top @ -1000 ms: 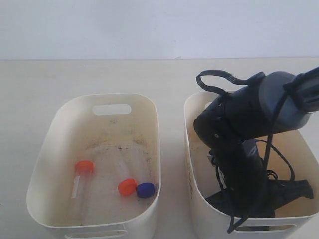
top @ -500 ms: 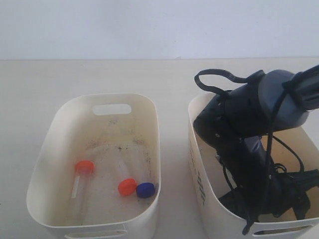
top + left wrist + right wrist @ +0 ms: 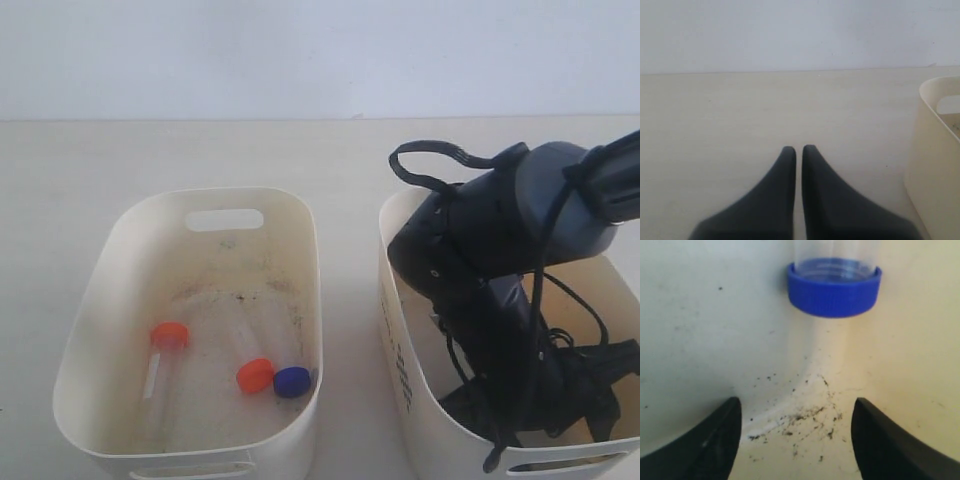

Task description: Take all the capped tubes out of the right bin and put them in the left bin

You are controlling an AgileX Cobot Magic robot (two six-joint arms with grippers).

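**Tube (image 3: 834,275) straight ahead of right gripper (image 3: 796,401)**

Exterior view: right arm (image 3: 480,250) reached into right bin (image 3: 400,385), its gripper in view. Left bin (image 3: 316,260) held three other tubes (image 3: 255,375).

Left wrist view: left gripper (image 3: 798,149) was pressed closed and empty over the table (image 3: 715,115).

Right wrist view: jaws were parted and empty. The tube lay on the floor, blue cap nearest, long axis running away.

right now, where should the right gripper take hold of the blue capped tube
Probably by the cap of the blue-capped tube: it is the end nearest the right gripper, ribbed and narrower than the open jaws. Come straight in from that end, straddling it.
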